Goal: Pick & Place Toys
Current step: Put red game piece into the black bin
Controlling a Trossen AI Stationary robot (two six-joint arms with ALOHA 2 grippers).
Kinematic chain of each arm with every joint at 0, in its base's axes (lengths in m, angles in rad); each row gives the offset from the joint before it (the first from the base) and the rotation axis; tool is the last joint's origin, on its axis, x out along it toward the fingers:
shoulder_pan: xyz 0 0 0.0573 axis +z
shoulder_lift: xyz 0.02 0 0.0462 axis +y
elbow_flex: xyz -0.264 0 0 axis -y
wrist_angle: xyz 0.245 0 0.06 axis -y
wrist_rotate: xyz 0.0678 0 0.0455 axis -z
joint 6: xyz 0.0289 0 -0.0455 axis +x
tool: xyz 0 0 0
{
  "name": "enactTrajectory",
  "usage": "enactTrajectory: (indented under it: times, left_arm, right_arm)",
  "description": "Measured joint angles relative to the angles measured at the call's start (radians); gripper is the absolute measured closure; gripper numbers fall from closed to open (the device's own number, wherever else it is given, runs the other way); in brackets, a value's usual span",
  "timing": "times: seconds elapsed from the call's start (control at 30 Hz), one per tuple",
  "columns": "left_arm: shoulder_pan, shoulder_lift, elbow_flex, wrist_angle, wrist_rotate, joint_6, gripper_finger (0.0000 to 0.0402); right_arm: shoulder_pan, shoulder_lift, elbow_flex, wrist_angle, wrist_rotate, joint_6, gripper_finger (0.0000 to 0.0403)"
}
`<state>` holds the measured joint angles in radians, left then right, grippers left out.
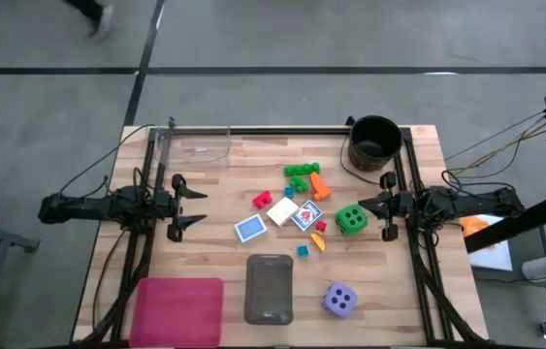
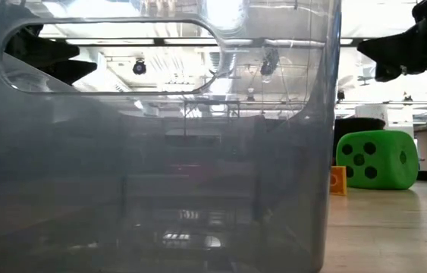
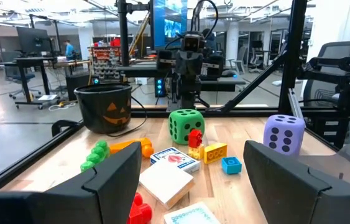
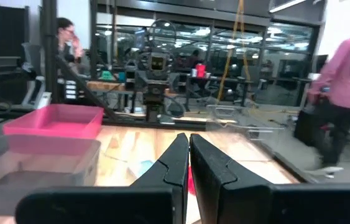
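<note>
The toys lie in a cluster at mid-table. There are green blocks [image 1: 302, 174], an orange block [image 1: 320, 186], a red block [image 1: 262, 200], flat cards [image 1: 250, 229] and a green dice [image 1: 351, 219]. A purple dice [image 1: 339, 300] sits alone toward the near edge. My left gripper [image 1: 195, 206] hovers level at the left of the cluster, open and pointing at it, with nothing between its fingers [image 3: 119, 177]. My right gripper [image 1: 362, 206] hovers level at the right, beside the green dice [image 3: 186, 126], and is shut [image 4: 189, 155] on nothing.
A grey tray [image 1: 269, 288] stands near the front edge and fills most of the low view. A pink tray [image 1: 178, 310] sits at the near left, a black bucket [image 1: 374, 142] at the far right and a clear container [image 1: 195, 145] at the far left. People move beyond the table.
</note>
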<state>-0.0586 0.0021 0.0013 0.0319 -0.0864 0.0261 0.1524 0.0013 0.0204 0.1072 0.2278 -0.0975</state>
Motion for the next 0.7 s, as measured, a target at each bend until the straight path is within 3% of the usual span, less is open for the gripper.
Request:
enactTrajectory:
  times: [0.7]
  left_arm:
    - [-0.001,0.0,0.0,-0.003,0.0,0.0,0.0119]
  right_arm:
    - [0.0,0.0,0.0,0.021,0.054,-0.014,0.0385]
